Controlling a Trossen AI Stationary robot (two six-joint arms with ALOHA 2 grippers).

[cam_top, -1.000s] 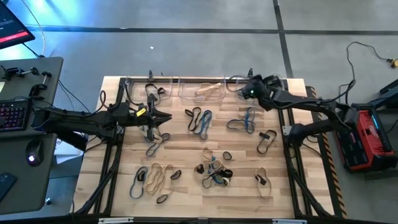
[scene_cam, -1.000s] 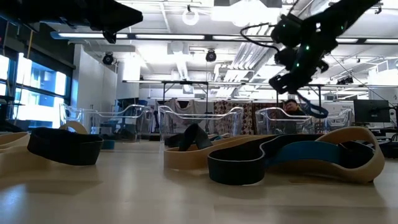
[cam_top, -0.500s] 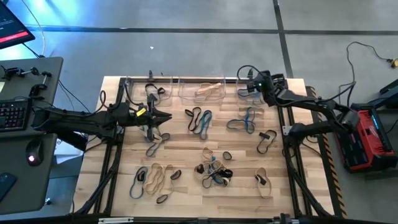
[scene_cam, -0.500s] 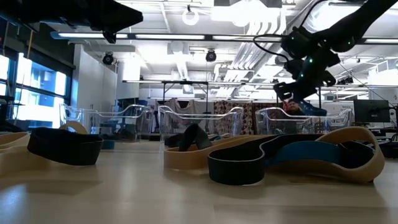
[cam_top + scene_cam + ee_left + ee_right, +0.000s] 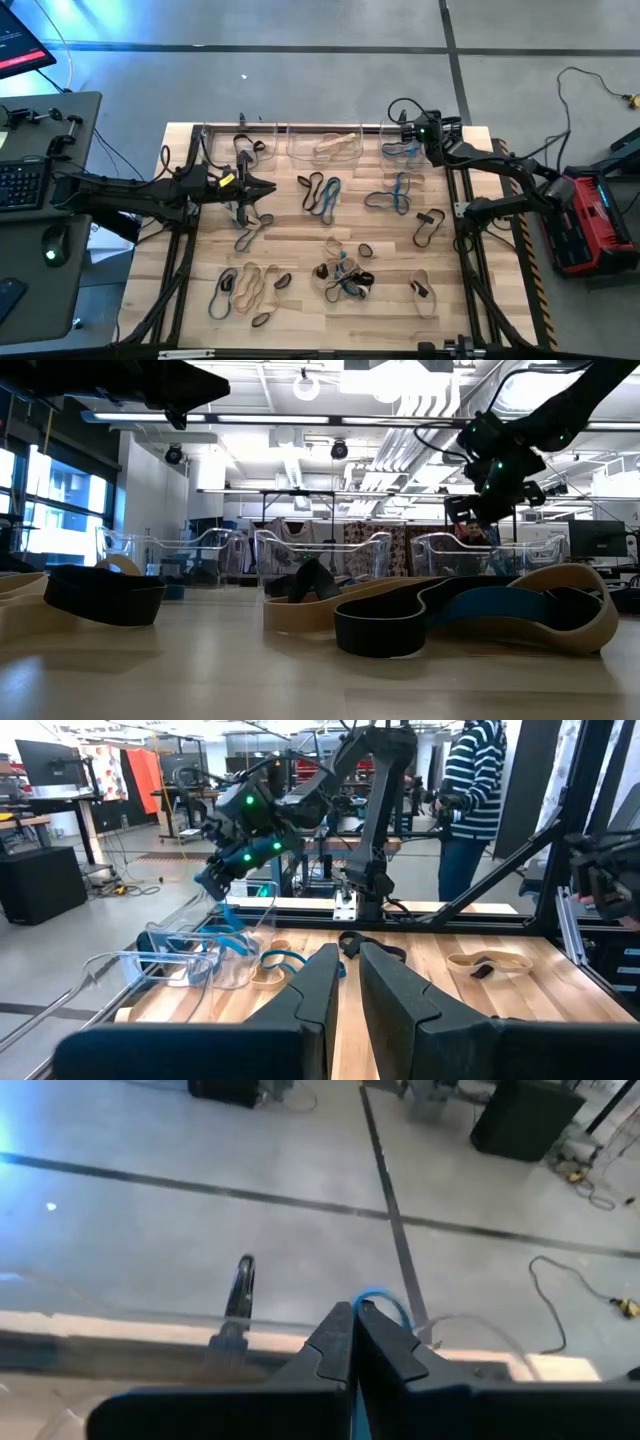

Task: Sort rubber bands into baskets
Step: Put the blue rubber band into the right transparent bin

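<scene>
Black, tan and blue rubber bands [image 5: 330,272] lie scattered on the wooden table [image 5: 300,240]. Three clear baskets stand along its far edge: left [image 5: 238,142], middle [image 5: 325,145], right [image 5: 405,150]. My right gripper [image 5: 355,1312] hovers over the right basket [image 5: 190,958], shut on a blue rubber band [image 5: 376,1298]. My left gripper [image 5: 345,952] is held level above the table's left half [image 5: 270,188]. Its fingers are almost together, and nothing sticks out at their tips. My left gripper holds nothing between its two fingertips, coming level from the table's left. My right gripper pinches the blue band [image 5: 368,1302] between its fingertips, slanting down toward the far edge. The band's free loop [image 5: 232,912] hangs down into the right basket.
Black bands lie in the left basket [image 5: 247,146] and tan ones in the middle basket [image 5: 337,143]. Band clusters lie at the table's centre [image 5: 320,195], right [image 5: 398,195] and near side [image 5: 250,288]. A person [image 5: 470,800] stands beyond the table's right side.
My right gripper has sunk toward the right basket and shifted toward the table's far right corner, rolling its wrist. The blue band has stayed pinched and gone with it.
</scene>
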